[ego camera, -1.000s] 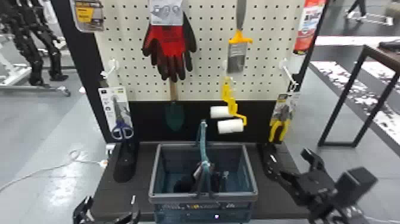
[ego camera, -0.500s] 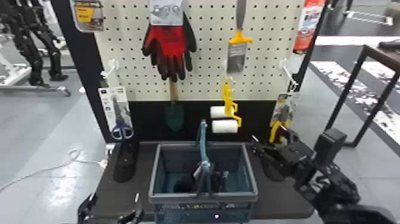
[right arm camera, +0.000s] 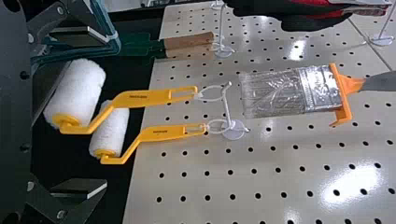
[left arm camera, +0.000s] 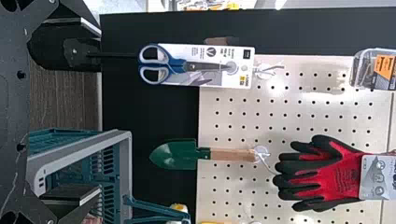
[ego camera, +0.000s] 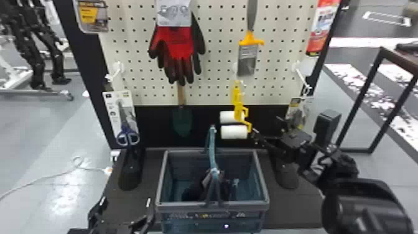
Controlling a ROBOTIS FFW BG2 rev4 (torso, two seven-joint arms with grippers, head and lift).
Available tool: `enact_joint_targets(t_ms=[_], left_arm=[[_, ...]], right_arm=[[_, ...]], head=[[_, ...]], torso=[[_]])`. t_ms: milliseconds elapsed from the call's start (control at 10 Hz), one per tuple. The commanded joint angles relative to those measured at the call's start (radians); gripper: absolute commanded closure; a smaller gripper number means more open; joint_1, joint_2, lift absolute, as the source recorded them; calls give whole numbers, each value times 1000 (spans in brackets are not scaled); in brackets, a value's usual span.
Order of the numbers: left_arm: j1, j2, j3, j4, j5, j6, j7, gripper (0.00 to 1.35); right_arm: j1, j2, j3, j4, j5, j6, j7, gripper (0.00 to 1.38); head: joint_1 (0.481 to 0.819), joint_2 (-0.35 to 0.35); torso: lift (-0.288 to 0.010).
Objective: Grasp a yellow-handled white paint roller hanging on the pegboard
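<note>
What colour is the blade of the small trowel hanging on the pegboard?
Dark green. The trowel shows best in the left wrist view.

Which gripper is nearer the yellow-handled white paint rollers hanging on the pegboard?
Right. The right gripper is open just beside the yellow-handled white paint rollers; the left gripper sits low, far from them.

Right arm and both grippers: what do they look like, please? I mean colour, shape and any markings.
The right arm is matte black, built of bulky rounded segments, with a boxy block near the wrist. The right gripper and the left gripper each have two flat black fingers with small bolt holes and flat greyish pads. No markings can be made out.
</note>
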Motion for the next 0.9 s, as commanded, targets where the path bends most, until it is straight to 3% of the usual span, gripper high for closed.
enact_joint_targets(t_ms=[0,300,500,800], left_arm=[[-9,0,-6,8,5,-5,0,131],[-46,4,-32,36,14,-10,0,131],[-60,7,-44,47,18,-11,0,131],[-83,11,-63,65,25,-10,-2,131]], right_arm=[[-95,-8,0,103,-22,-13,23,213],[-204,-66,115,272,-159,-24,43,213],[-269,-114,287,369,-305,-24,48,213],[-341,-145,407,396,-357,-30,51,213]], head=[[549,0],[549,0],[549,0],[549,0]], torso=[[-100],[-100],[-100],[-100]])
